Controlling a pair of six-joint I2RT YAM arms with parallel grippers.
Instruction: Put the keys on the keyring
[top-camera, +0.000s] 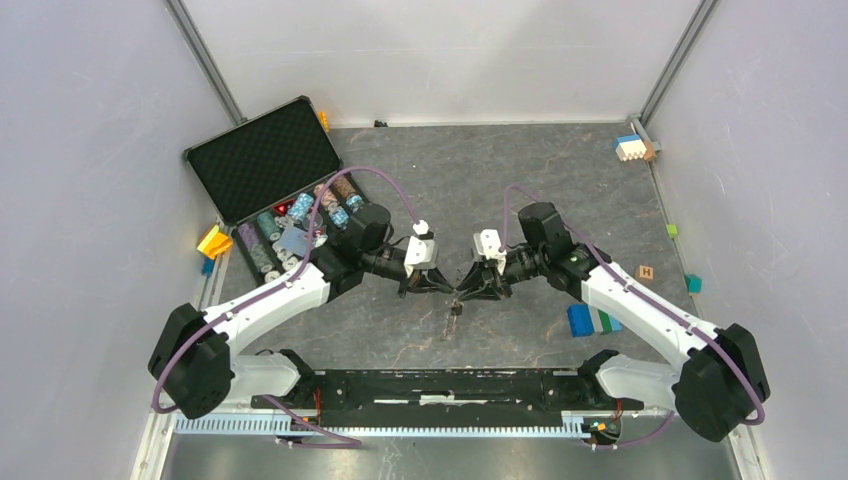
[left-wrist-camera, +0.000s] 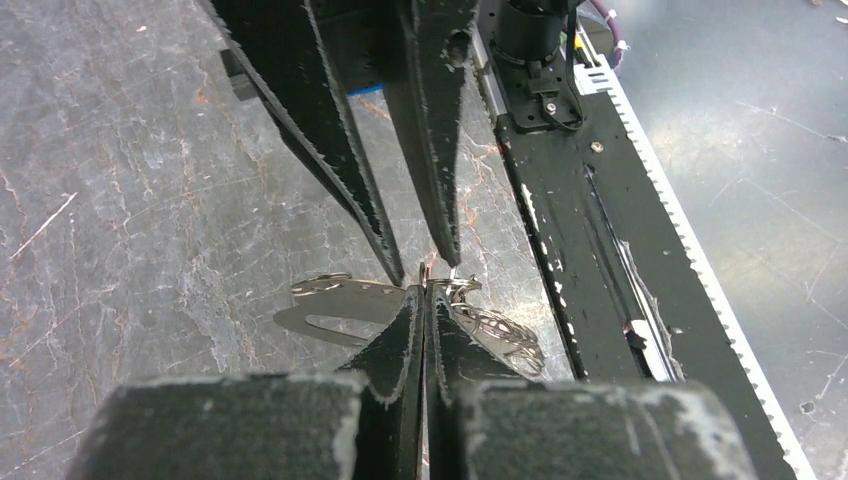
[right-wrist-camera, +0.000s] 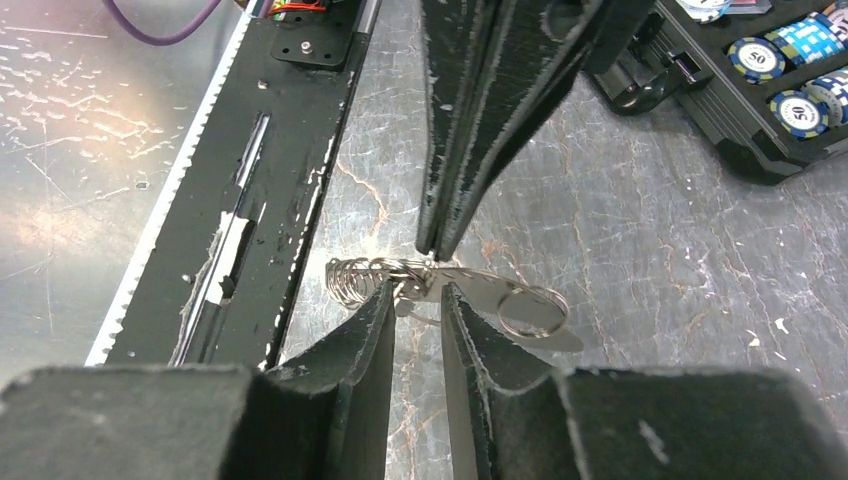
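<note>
top view, left end effector (top-camera: 443, 289): clenched, tip to tip with right end effector (top-camera: 468, 291), mid-worktop (top-camera: 520, 170), nearer the near edge
top view, key (top-camera: 455, 320): dangles just below the tips
left wrist, keyring (left-wrist-camera: 335, 300): pinched at the left tips, off the worktop
right wrist, right end effector (right-wrist-camera: 417, 289): released, fingers parted, keyring metal between them

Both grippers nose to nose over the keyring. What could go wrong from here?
1. The left gripper pinches the keyring with only its very tips, and the right gripper has its jaws apart, so the keyring may swing or slip out.
2. The two grippers' tips almost touch; a small misaligned move could knock them together and jar the keyring loose.
</note>
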